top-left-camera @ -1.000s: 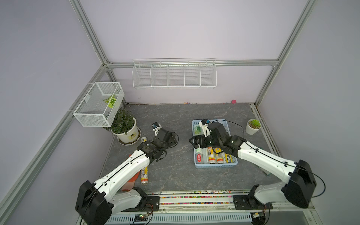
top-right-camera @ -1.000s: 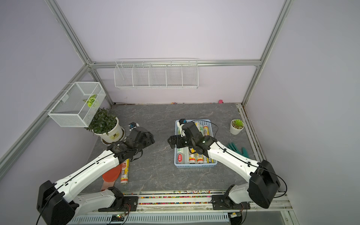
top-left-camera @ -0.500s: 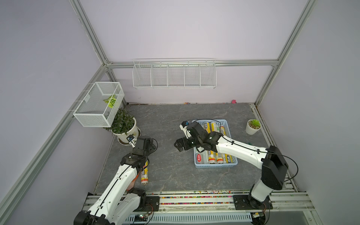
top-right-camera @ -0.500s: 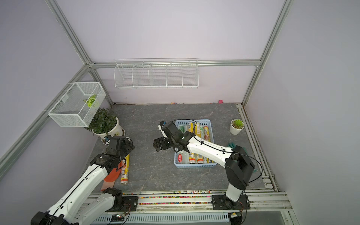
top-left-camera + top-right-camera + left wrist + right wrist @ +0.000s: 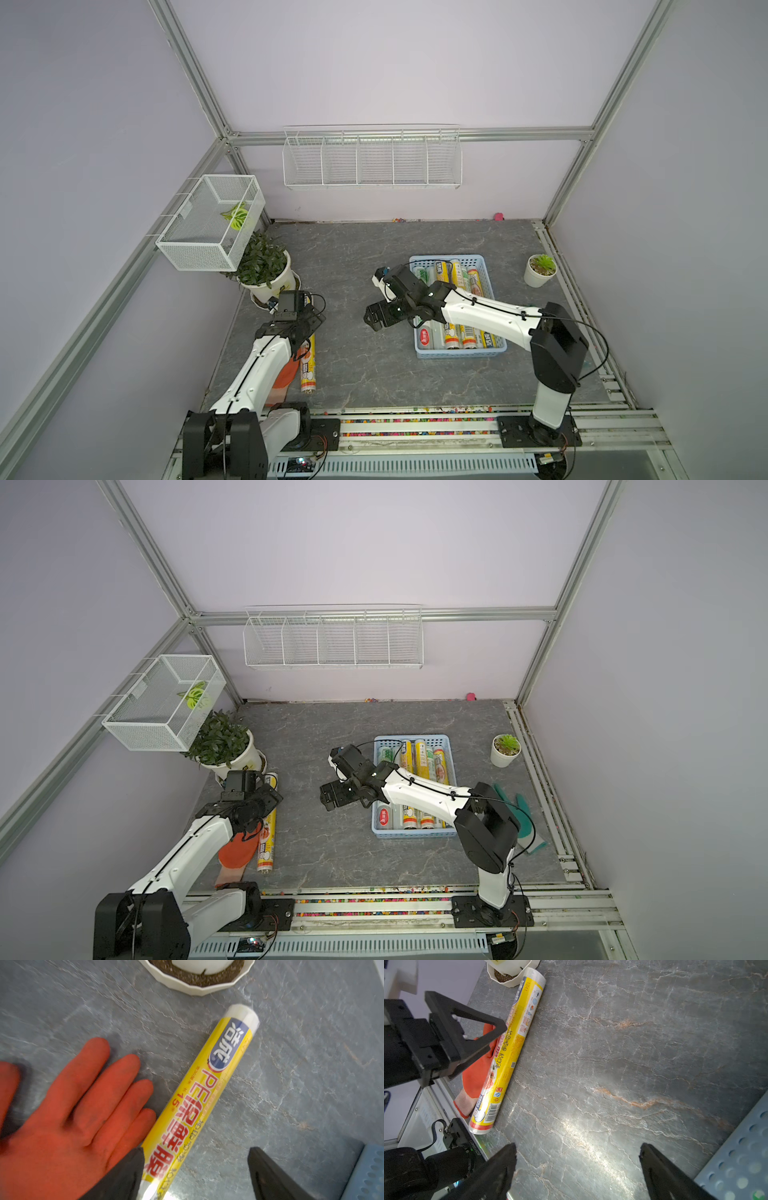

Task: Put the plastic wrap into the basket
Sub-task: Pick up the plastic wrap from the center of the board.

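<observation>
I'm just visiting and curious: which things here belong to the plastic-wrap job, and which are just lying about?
Job: blue basket, rolls inside it, loose yellow roll.
Lying about: orange glove, green glove, big potted plant, small potted plant, wire box, wire rack.

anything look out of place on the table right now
One yellow plastic wrap roll lies alone on the grey tabletop, beside an orange rubber glove near the white plant pot, outside the light blue perforated basket holding the other rolls.
</observation>
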Robot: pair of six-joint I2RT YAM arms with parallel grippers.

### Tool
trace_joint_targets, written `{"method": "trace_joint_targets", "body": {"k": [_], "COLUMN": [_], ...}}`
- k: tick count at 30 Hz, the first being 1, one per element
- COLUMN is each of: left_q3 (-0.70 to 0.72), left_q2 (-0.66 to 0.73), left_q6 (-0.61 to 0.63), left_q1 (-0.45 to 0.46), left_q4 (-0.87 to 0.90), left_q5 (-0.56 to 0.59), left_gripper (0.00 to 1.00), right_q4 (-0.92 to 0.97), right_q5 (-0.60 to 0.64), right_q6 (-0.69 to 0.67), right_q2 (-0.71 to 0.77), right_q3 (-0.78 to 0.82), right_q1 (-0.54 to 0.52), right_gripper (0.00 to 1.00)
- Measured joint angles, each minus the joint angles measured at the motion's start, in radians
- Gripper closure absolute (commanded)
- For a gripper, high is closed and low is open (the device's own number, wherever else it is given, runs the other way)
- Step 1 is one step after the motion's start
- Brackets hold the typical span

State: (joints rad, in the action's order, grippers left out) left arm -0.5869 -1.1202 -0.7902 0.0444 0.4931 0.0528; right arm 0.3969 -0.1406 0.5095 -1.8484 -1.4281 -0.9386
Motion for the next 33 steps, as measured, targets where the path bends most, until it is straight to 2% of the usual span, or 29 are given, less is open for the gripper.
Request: {"method": "trace_joint_targets", "body": {"k": [8, 17, 25, 30, 33], "left_q3": [-0.003, -0.061, -0.192, -0.229, -0.249], "left_q2": [-0.103, -0.241, -0.362, -0.423, -0.447], "left_q6": [0.011, 0.063, 0.056, 0.050, 0.067], "left_q1": [-0.002, 0.008, 0.169, 0.188, 0.188], "left_q4": [-0.019, -0.003, 0.141, 0.184, 0.201], "left_q5": [-0.032, -0.104, 0.007, 0.038, 0.035], "left_gripper": [0.17, 0.25, 0.31, 0.34, 0.41], "right_q4": [0.000, 0.000, 0.003, 0.002, 0.002], "right_q5": [-0.021, -0.020, 0.017, 0.076, 0.112], "right_q6": [0.007, 0.006, 0.006, 0.008, 0.021], "right_q2": [-0.002, -0.003, -0.002, 0.001, 0.023], "right_q3": [0.000, 0.000, 0.000, 0.011, 0.055], "right_q1": [0.000, 0.000, 0.000, 0.000, 0.003], "right_gripper": [0.02, 0.02, 0.02, 0.02, 0.02]}}
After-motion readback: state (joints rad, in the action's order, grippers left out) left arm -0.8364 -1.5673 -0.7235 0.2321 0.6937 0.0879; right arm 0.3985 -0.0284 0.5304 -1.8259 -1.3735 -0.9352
